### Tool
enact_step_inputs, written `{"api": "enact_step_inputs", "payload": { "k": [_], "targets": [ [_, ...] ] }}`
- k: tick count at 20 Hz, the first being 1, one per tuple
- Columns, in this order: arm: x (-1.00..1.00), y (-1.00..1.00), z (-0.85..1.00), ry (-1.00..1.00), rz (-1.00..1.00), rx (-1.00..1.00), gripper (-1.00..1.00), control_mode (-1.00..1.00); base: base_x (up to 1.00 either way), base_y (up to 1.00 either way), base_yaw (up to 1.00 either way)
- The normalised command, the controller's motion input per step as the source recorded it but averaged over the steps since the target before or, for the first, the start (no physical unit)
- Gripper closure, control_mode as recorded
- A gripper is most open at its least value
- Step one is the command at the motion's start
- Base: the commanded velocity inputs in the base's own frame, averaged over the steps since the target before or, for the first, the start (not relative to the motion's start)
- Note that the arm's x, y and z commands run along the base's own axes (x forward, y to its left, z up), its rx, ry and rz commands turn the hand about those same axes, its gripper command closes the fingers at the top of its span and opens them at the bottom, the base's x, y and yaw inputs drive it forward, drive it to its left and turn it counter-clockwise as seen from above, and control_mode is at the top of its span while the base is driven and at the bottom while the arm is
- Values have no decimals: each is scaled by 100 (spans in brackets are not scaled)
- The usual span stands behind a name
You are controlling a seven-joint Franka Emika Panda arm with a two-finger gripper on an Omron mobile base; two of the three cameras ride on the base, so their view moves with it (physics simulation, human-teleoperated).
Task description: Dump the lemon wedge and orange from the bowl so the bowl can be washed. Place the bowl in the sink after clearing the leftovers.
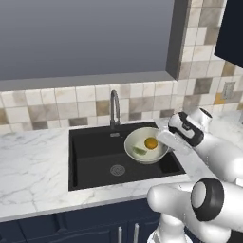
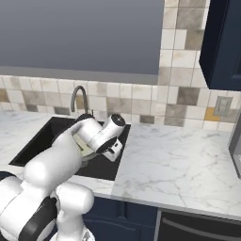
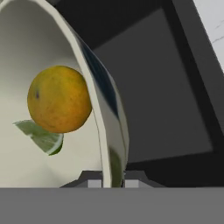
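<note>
I look at the big black sink (image 1: 95,161) first. It sits in the white counter (image 1: 33,171), with the tap (image 1: 114,108) at its back edge. Nothing lies on the sink floor that I can see, just the round drain (image 1: 117,169).

The bowl (image 1: 137,137) is up in the air over the right part of the sink. It is tipped toward me, so I can look into it from the left base view. My gripper (image 3: 113,181) is clamped tight on the bowl's rim, one finger inside and one outside. In the hand view the rim runs right up from between the two tips.

The orange (image 1: 151,143) is in the bowl. It sits close to the rim that I am holding, just past my fingers. The lemon wedge (image 1: 139,151) is in the bowl too, just beside the orange and a bit lower down, on the side away from the rim in my grip.

So I think the job is only partly done. The bowl is picked up and carried over the sink, but both bits of fruit are inside it. I need to tip it more so they fall out. After that the bowl has to be set down in the sink.
</note>
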Motion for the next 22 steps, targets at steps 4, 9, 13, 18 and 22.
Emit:
{"api": "enact_step_inputs", "payload": {
  "k": [4, 9, 13, 18, 22],
  "targets": [
    [18, -65, -31, 0, 2, 0, 100, -100, 0, 0, 0],
    [0, -8, -2, 0, 1, 0, 100, -100, 0, 0, 0],
    [0, 28, -18, 0, 0, -1, 100, -100, 0, 0, 0],
    [14, 50, -11, 0, 0, -2, 100, -100, 0, 0, 0],
    [15, 46, -7, 0, 0, -9, 100, -100, 0, 0, 0]
  ]
}}
